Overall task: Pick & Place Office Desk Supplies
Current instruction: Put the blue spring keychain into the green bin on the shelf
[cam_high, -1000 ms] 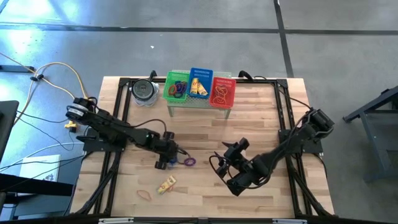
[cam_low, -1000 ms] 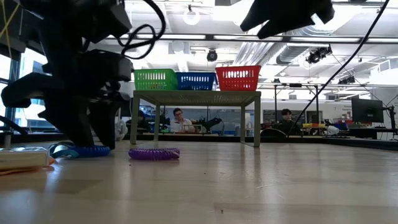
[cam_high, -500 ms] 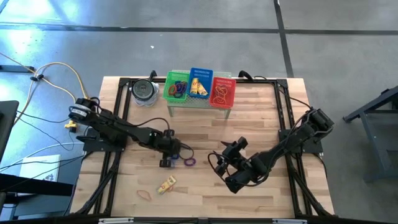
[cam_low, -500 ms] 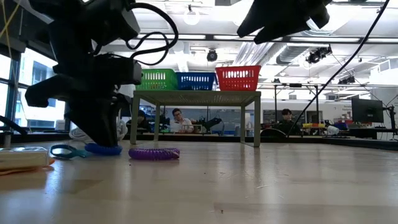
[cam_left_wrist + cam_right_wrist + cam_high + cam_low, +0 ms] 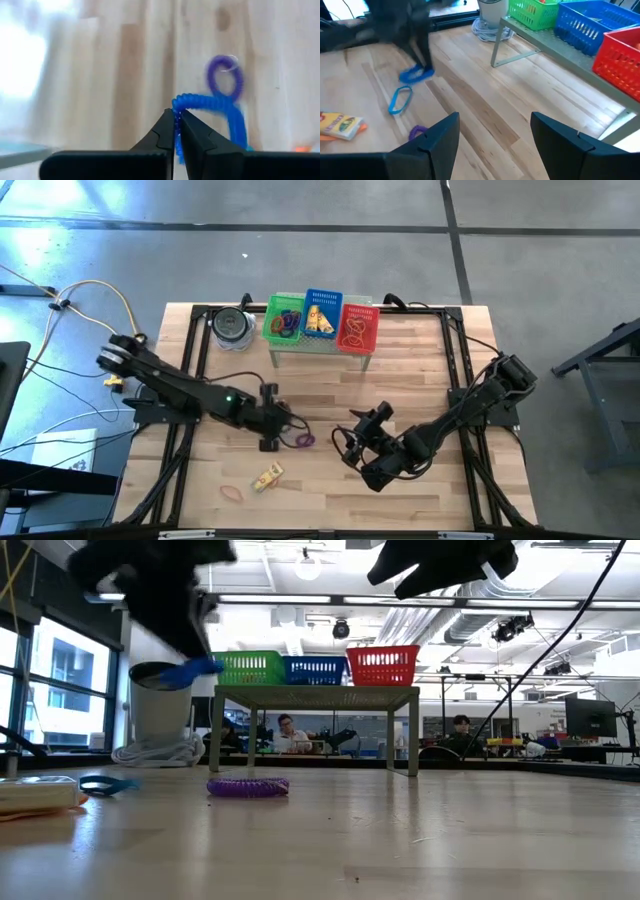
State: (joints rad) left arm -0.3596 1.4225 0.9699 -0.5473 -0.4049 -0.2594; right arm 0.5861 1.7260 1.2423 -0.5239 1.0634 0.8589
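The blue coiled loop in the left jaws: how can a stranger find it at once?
Start from the raised shelf with three mesh baskets, then come toward the left arm over the wooden table. The left gripper is shut on the blue coiled plastic loop, lifted off the wood. The purple coiled loop lies flat.

In the low view we see the left arm (image 5: 160, 590) only as a dark smear cut off by the upper edge, its fingertips lost in blur. The right gripper (image 5: 440, 565) is cropped there too. What fills the green basket (image 5: 284, 320) is perhaps loops, too small to tell.
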